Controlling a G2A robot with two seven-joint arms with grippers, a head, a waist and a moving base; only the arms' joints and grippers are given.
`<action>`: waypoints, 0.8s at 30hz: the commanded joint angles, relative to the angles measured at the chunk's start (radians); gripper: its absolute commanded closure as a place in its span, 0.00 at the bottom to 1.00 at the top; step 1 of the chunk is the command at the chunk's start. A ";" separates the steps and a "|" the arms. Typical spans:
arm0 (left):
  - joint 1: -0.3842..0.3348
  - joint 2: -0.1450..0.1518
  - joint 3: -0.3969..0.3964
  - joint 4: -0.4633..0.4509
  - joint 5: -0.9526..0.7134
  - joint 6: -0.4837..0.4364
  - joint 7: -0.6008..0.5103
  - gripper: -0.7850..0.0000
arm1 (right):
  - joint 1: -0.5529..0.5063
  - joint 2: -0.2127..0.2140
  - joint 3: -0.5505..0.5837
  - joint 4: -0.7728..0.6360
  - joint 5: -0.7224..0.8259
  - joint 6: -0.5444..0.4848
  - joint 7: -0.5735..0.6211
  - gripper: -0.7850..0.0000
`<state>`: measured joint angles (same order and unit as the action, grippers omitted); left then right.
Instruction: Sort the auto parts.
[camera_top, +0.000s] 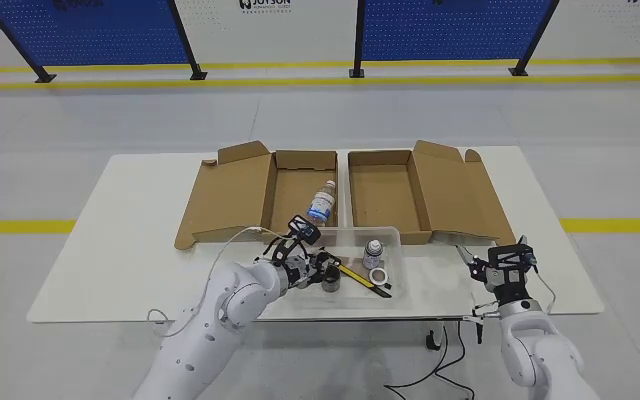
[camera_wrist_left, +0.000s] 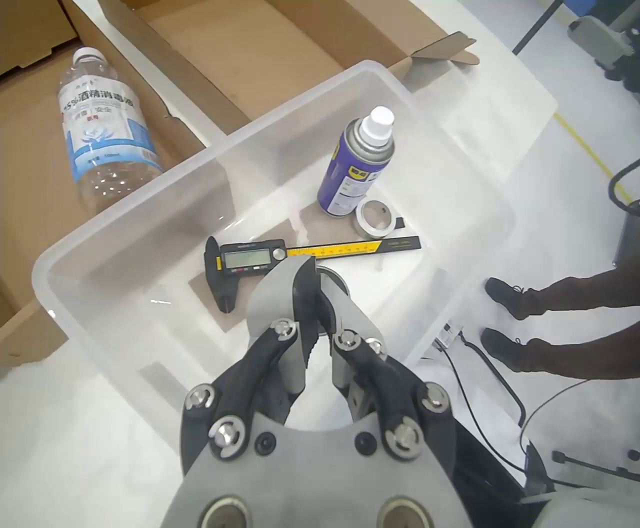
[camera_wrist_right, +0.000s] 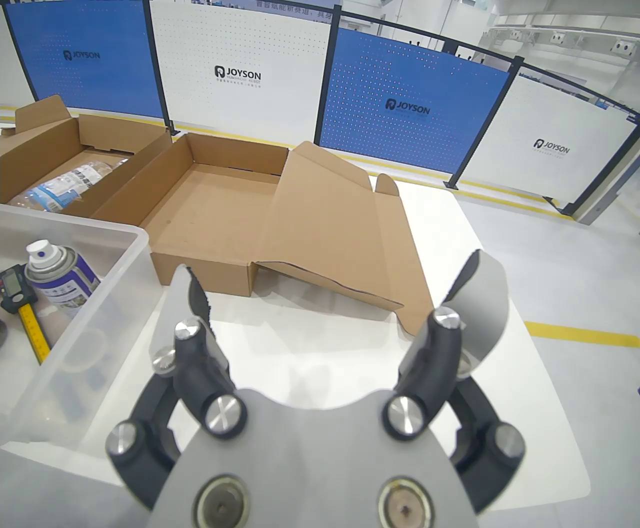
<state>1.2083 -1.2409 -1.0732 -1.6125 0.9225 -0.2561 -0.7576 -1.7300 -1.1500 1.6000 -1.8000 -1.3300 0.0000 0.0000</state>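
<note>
**Left gripper is closed and empty above a round part in the bin; right gripper stands open**

Top view: I have my left gripper down inside the clear plastic bin at the near edge of the white table. It is above a dark round metal part, which I judge to be the next piece for sorting. A clear plastic bottle with a blue label lies in the left open cardboard box, so that box looks like one sorting destination. The right open cardboard box stands just beside it. My right gripper is over the table, to the right of the bin.

Left wrist view: The fingers are closed on nothing, above the round part. They hide most of it, so I cannot say what it is. Just beyond lie a black-and-yellow digital caliper, a silver tape roll and an upright blue spray can.

Right wrist view: The fingers are spread wide and hold nothing. The gripper is outside the bin, probably to leave the left arm room.
</note>
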 joint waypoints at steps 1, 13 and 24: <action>-0.016 -0.002 0.009 0.017 0.004 0.005 -0.008 1.00 | 0.000 0.000 0.000 0.000 0.000 0.000 0.000 0.00; -0.061 -0.004 0.026 0.063 -0.001 0.005 -0.033 0.65 | 0.000 0.000 0.000 0.000 0.000 0.000 0.000 0.00; -0.060 0.000 0.041 0.067 -0.011 -0.017 -0.078 0.52 | 0.000 0.000 0.000 0.000 0.000 0.000 0.000 0.00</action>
<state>1.1471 -1.2414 -1.0355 -1.5476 0.9089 -0.2738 -0.8346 -1.7300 -1.1500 1.6000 -1.8000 -1.3300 0.0000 0.0000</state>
